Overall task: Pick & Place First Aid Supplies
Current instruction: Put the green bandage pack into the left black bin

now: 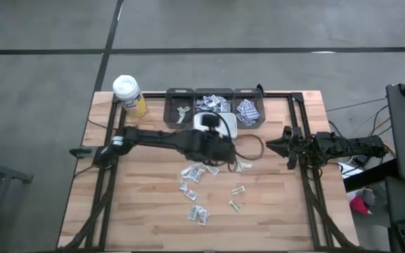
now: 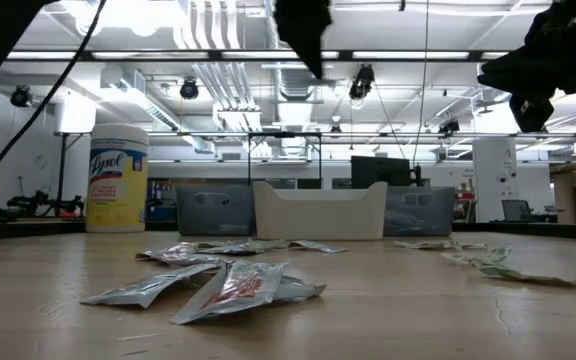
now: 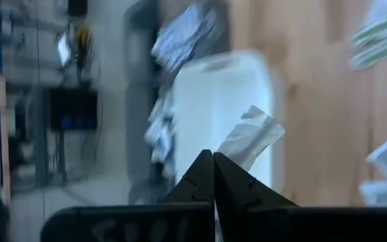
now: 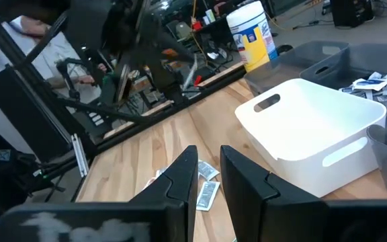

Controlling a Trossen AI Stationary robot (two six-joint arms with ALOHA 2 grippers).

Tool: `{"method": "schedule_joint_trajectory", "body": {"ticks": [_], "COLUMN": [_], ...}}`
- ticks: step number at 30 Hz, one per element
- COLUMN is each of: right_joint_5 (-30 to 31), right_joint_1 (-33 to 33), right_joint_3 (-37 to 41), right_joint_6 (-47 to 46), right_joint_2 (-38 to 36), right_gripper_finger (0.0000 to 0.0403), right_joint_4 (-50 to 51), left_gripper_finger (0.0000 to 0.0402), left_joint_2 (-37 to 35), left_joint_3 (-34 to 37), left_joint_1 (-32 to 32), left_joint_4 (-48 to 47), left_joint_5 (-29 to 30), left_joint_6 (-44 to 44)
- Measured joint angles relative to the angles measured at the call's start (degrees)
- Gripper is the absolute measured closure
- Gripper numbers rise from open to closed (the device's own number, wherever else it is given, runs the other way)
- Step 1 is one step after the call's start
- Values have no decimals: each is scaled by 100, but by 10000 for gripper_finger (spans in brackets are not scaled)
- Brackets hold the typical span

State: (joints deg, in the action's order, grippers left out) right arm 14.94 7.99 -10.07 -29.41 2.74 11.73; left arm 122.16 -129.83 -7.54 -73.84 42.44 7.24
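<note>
Packet (image 3: 250, 138) clamped in left pincer (image 3: 213, 158) above white bin (image 3: 224, 101), right pincer (image 4: 209, 156) slightly apart, empty.

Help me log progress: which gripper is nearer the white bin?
Left. The left gripper, shut on a packet, is right beside the white bin; the right gripper waits off toward the table's right edge.

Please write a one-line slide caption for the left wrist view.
Left gripper, shut on a small flat white paper packet, above the white plastic bin.
</note>
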Motion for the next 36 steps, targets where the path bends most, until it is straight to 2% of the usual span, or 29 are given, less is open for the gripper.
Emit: {"method": "schedule_joint_trajectory", "body": {"ticks": [6, 13, 16, 20, 23, 25, 31, 36], "right_joint_5": [2, 4, 4, 4, 4, 5, 6, 5], "right_joint_1": [0, -1, 0, 0, 0, -2, 0, 0], "right_joint_3": [0, 0, 0, 0, 0, 0, 0, 0], "right_joint_6": [2, 0, 0, 0, 2, 1, 1, 0], "right_joint_2": [2, 4, 4, 4, 4, 4, 4, 4], "right_gripper_finger": [339, 339, 339, 339, 339, 339, 339, 339], "right_joint_4": [0, 0, 0, 2, 0, 0, 1, 0], "left_gripper_finger": [401, 401, 401, 401, 401, 401, 401, 401], "left_joint_2": [-550, -897, -909, -907, -896, -894, -889, -887], "left_joint_3": [405, 724, 866, 1091, 1413, 1634, 2420, 3152], "left_joint_1": [317, 1064, 1507, 2186, 2671, 2963, 3805, 4196], "left_joint_4": [-1021, -1618, -1620, -1591, -1428, -1179, 73, 955], "left_joint_5": [678, 513, 141, -702, -919, -1053, -2338, -2764], "left_joint_6": [-1274, -2985, -3391, -3786, -3812, -3700, -3298, -3251]}}
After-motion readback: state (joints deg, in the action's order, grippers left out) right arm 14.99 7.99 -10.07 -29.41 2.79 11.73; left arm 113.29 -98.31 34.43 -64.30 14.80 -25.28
